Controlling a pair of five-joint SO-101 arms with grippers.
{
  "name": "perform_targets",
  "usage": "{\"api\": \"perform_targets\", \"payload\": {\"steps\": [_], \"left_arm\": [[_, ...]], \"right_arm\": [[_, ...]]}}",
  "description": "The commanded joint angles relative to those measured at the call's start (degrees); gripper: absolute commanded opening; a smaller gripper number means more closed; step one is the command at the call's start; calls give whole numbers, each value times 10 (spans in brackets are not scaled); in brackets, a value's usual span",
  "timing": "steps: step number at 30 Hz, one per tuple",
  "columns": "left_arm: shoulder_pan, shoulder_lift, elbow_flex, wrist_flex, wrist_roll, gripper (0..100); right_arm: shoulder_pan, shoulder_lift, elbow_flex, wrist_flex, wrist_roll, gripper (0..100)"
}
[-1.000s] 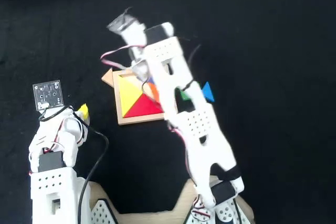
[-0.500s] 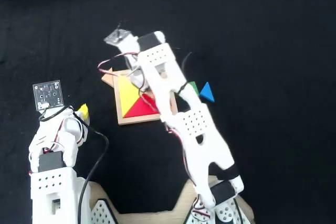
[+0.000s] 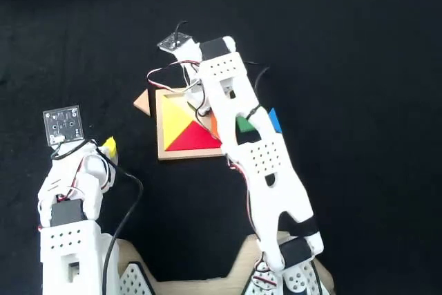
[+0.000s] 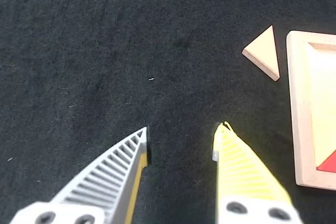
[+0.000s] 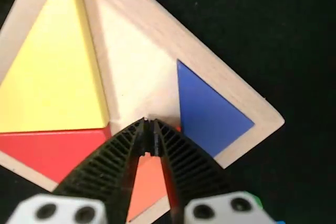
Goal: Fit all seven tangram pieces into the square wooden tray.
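Observation:
The square wooden tray [image 3: 161, 151] lies mid-table with a yellow triangle [image 3: 174, 119] and a red triangle [image 3: 193, 141] inside. My right arm [image 3: 228, 94] stretches over its right half. In the right wrist view my right gripper [image 5: 149, 125] is shut, its tips low over the tray floor beside a blue triangle [image 5: 207, 111] and above an orange piece [image 5: 147, 179]. A bare-wood triangle [image 3: 141, 101] [image 4: 264, 53] lies just outside the tray [image 4: 296, 103]. My left gripper [image 4: 184, 128] is open over bare cloth, well short of that triangle.
A green piece [image 3: 244, 124] and a blue piece [image 3: 275, 121] lie on the black cloth right of the tray, partly under the right arm. A square camera board [image 3: 63, 124] sits on the left arm's wrist. The arms' wooden base [image 3: 207, 284] runs along the front edge.
The right arm came down toward the tray, with only a slight sideways shift. The tray has shifted slightly to the right. The left arm has not moved.

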Motion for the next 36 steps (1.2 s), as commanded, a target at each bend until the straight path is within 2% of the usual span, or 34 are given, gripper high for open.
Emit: {"api": "perform_targets", "payload": {"steps": [1,11,18,24,30,33,36], "left_arm": [[2,-5,-1,-13,2,206],[0,-5,-1,-13,2,206],[0,-5,-1,-13,2,206],[2,-5,-1,-13,2,206],[0,-5,-4,-33,3,206],[1,-2,-7,-33,4,206],[1,-5,-7,-33,5,205]], "right_arm": [[-24,-10,-33,18,4,11],[-77,-9,-33,22,-33,11],[-47,-51,-41,23,-33,11],[-1,-268,14,24,-33,11],[24,-475,205,19,-33,11],[76,-557,269,19,-35,11],[160,-625,312,18,-37,11]]}}
